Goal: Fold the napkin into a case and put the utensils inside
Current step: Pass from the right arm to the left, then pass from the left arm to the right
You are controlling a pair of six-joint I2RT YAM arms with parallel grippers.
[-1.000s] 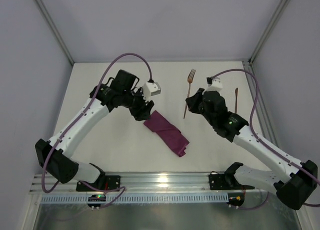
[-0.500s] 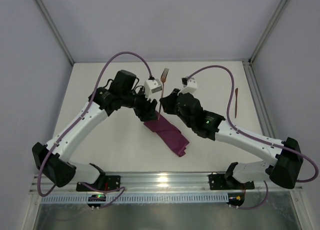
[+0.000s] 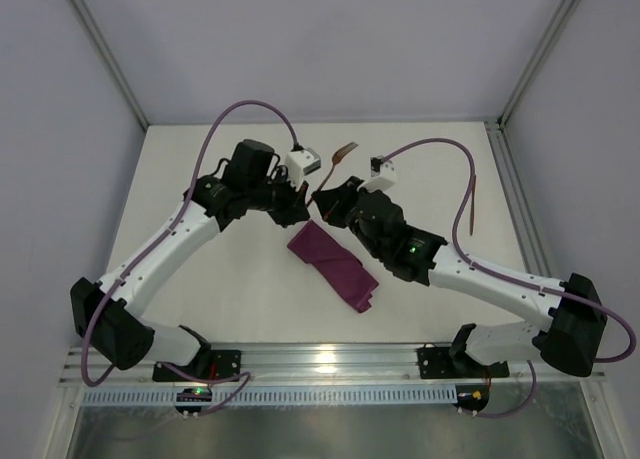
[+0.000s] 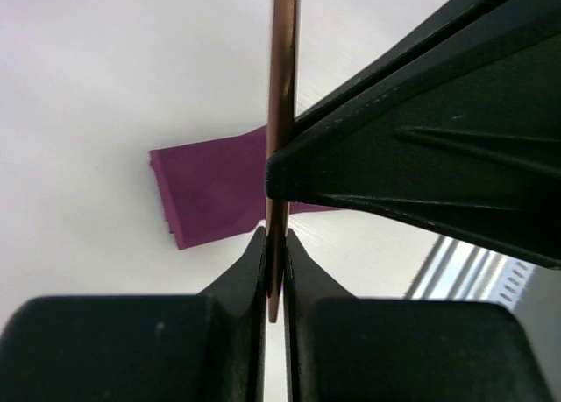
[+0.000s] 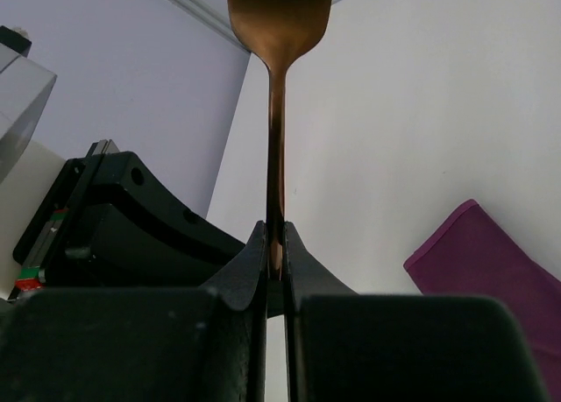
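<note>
Above the middle of the bench (image 3: 250,289), toward its far edge, the two arms meet tip to tip with the copper-brown fork (image 3: 338,162) between them. The left gripper (image 3: 303,207) is closed on the fork's handle: in the left wrist view its fingers (image 4: 245,279) press against both sides of the thin shaft near its lower end, with the black body of the other gripper crowding in from the right. The right gripper (image 3: 322,201) pinches the same handle, its fingers (image 5: 241,271) shut tight on the shaft, and the tines rise straight up from them in the right wrist view. From overhead the fork is off the surface and tilted, its tines pointing toward the far right corner. The case (image 3: 335,261), a narrow plum-purple folded strip, lies flat just on the near side of both grippers, running diagonally toward the near right corner, and neither gripper touches it. The knife (image 3: 472,201) lies well apart, alongside the right edge of the bench.
</note>
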